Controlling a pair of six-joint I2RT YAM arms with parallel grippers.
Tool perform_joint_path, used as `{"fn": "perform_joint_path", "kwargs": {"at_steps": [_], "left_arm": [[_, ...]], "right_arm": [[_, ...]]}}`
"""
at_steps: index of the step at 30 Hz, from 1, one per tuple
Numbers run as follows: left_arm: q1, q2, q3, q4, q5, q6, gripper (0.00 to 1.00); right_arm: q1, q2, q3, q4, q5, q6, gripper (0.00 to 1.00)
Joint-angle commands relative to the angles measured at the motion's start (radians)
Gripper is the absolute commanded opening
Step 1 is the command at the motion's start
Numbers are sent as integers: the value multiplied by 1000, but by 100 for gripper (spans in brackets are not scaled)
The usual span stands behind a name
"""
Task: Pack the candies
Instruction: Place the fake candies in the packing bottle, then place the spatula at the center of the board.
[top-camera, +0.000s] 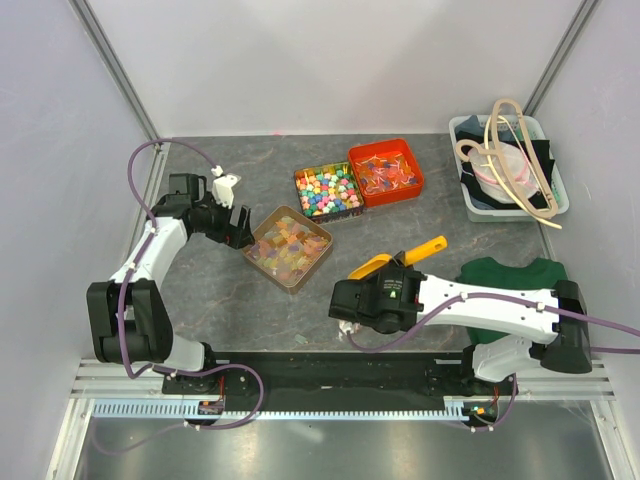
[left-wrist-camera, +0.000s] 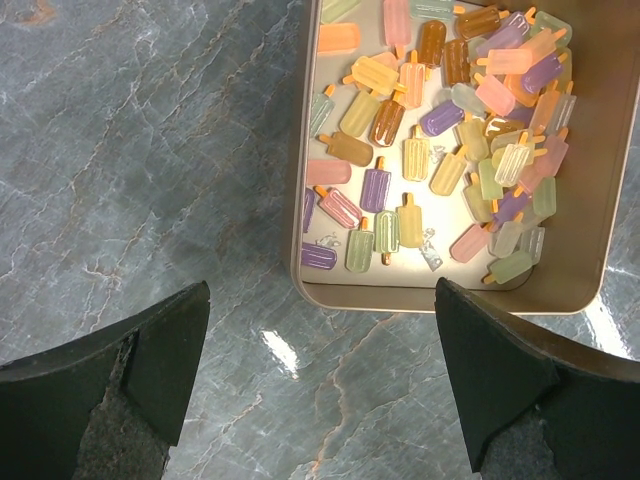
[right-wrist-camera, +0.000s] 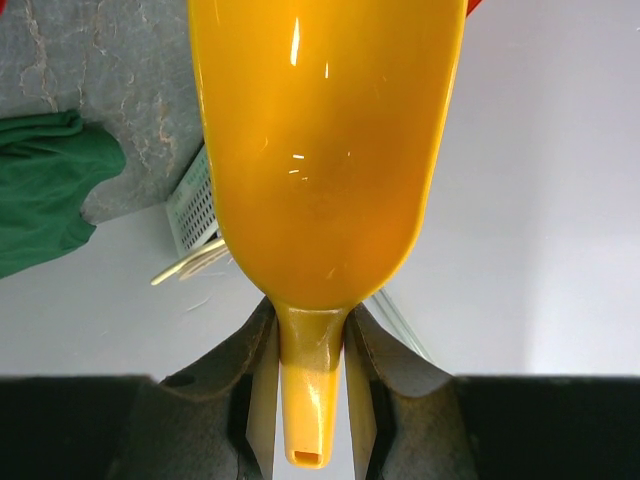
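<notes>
**1.** Left pincer (top-camera: 233, 226) (left-wrist-camera: 320, 300): spread wide, holding nothing, poised over grey marbled table (left-wrist-camera: 150, 150).

**2.** Shallow tan metal tray (top-camera: 263, 229), set cornerwise. Directly ahead of left pincer, near rim just beyond its fingertips. Contains the candies (left-wrist-camera: 430, 150): small translucent pastel ice-lolly shapes in orange, yellow, pink, green and purple. Loosely heaped, long axes every which way, thickest on the side farthest from left pincer.

**3.** Black square tray (top-camera: 299, 190) of bright opaque cube sweets and red square tray (top-camera: 416, 162) of red-orange and blue sweets. Both beyond the tan metal tray, farther from left pincer.

**4.** Right pincer (top-camera: 395, 268) (right-wrist-camera: 312, 330): narrowed on the handle of a glossy yellow plastic scoop (right-wrist-camera: 320, 150). Scoop's long axis aimed toward the far right, bowl turned toward the candies. Tan metal tray to the left of right pincer, near but apart.

**5.** Green cloth (top-camera: 510, 280) and pale blue-grey bin (top-camera: 500, 214) of cream loops: right of right pincer.

**Note.** Left pincer the nearer to the candies. Probably needed next: scoop set down and let go.
</notes>
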Motion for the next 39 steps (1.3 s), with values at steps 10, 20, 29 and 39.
{"fn": "perform_joint_path", "kwargs": {"at_steps": [10, 20, 29, 39], "left_arm": [[24, -15, -9, 71, 62, -14, 99], [24, 91, 30, 103, 105, -10, 99], [1, 83, 34, 115, 131, 9, 99], [-219, -93, -46, 131, 126, 82, 100]], "right_arm": [[-257, 124, 297, 304, -217, -142, 0], [-674, 264, 229, 491, -588, -47, 0], [-906, 298, 24, 637, -743, -47, 0], [-992, 422, -21, 707, -797, 17, 6]]}}
